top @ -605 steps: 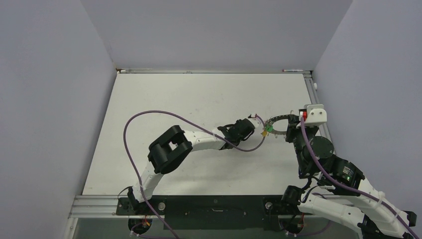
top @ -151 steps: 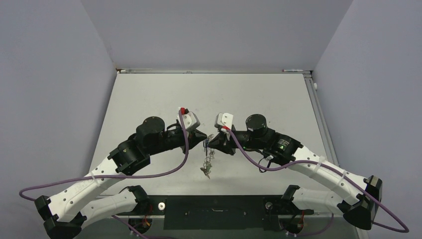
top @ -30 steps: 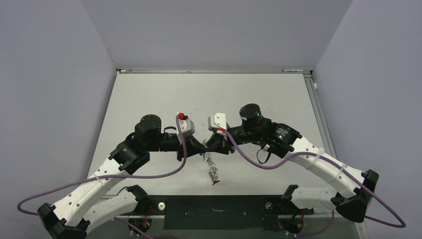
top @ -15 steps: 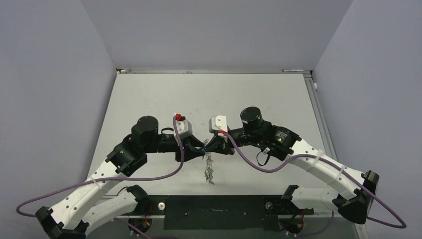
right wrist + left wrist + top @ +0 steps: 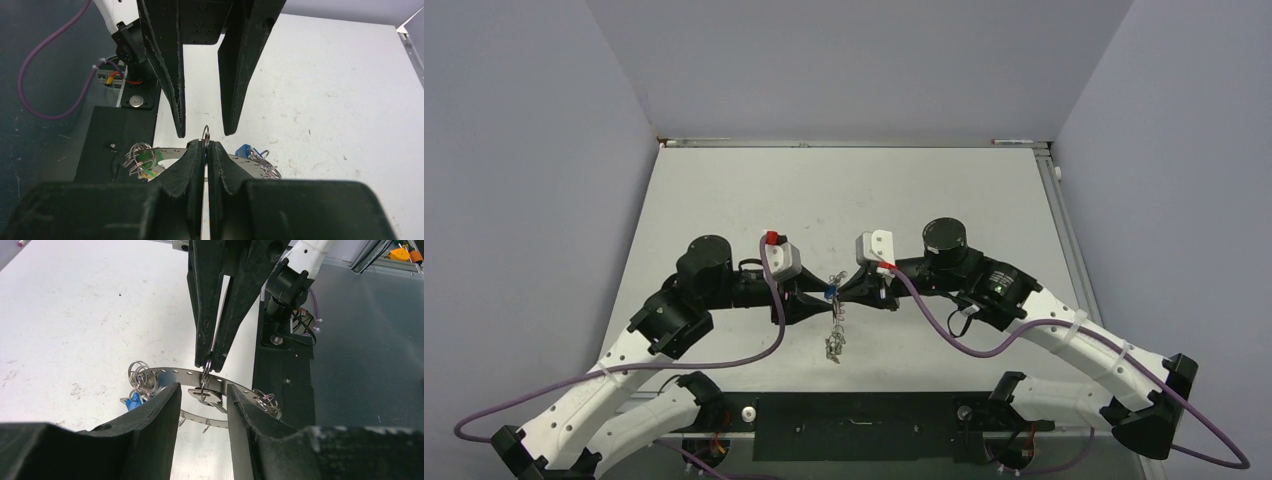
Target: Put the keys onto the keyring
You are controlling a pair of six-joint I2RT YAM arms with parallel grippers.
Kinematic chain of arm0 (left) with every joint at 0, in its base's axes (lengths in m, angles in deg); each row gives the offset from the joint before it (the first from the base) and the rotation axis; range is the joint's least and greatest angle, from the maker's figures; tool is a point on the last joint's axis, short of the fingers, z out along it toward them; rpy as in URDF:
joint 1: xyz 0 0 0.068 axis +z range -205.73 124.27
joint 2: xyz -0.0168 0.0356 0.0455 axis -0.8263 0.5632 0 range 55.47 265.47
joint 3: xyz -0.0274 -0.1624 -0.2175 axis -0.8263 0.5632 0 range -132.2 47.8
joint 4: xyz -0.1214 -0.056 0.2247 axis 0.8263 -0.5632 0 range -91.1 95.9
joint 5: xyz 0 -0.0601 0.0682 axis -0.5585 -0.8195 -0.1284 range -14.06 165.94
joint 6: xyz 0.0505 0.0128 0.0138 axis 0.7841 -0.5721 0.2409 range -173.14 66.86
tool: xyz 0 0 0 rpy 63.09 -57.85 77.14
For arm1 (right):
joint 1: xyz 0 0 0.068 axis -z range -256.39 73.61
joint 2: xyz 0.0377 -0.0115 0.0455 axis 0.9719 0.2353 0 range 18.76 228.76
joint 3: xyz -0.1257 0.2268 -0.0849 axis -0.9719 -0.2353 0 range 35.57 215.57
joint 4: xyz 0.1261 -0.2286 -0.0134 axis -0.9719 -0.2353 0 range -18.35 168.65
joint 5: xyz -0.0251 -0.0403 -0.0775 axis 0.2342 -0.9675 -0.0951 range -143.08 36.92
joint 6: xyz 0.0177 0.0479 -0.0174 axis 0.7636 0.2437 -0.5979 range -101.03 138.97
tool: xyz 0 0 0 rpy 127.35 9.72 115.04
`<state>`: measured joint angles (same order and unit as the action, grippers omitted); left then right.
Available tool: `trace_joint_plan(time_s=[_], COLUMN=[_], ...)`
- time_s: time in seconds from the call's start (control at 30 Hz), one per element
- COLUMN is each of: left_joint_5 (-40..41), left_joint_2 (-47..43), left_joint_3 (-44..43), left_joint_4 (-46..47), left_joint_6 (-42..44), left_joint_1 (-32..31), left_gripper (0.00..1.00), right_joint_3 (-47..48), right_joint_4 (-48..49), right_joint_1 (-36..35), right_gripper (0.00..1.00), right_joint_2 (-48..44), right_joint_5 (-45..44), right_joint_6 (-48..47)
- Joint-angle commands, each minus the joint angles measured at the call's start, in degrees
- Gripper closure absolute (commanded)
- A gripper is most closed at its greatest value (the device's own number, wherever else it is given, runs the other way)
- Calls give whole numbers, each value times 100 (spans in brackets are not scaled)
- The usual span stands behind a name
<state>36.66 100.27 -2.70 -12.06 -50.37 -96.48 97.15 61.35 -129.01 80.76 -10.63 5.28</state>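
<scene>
Behind left gripper (image 5: 202,390), keyring (image 5: 172,372) half-hidden.

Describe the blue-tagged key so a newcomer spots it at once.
Mid-table, the left gripper and right gripper meet tip to tip at the keyring. The blue-tagged key sits right between those tips, at the keyring's far end. Its tag is the only blue one there.

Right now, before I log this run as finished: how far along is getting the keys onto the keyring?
Done: a blue-tagged key and a green-tagged key already hang from the keyring. In hand: the right gripper is shut on a split ring at the band's rim, the left gripper open either side of it. Left: whether that ring is threaded through I cannot tell, so don't log it yet.
</scene>
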Motion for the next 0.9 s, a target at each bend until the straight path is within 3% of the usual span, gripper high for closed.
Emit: trace_joint_plan(time_s=[0.0, 0.13, 0.27, 0.57, 0.87], left_joint_5=[-91, -117, -55, 87, 205], left_joint_2=[74, 147, 170, 144, 63], left_joint_3=[-127, -120, -115, -73, 276], left_joint_4=[106, 158, 230, 353, 1186], left_joint_6=[115, 94, 34, -161, -848], left_joint_1=[32, 38, 34, 42, 92], left_gripper=[65, 73, 99, 100, 100], right_joint_3=[16, -29, -43, -409, -1274], right_joint_4=[664, 731, 772, 1581, 3454], right_joint_1=[-49, -60, -64, -53, -46], right_gripper=[95, 95, 95, 95, 95], right_joint_2=[-197, -222, -232, -648, -1164], right_joint_5=[221, 254, 260, -576, -1519], right_joint_6=[71, 116, 126, 444, 1216])
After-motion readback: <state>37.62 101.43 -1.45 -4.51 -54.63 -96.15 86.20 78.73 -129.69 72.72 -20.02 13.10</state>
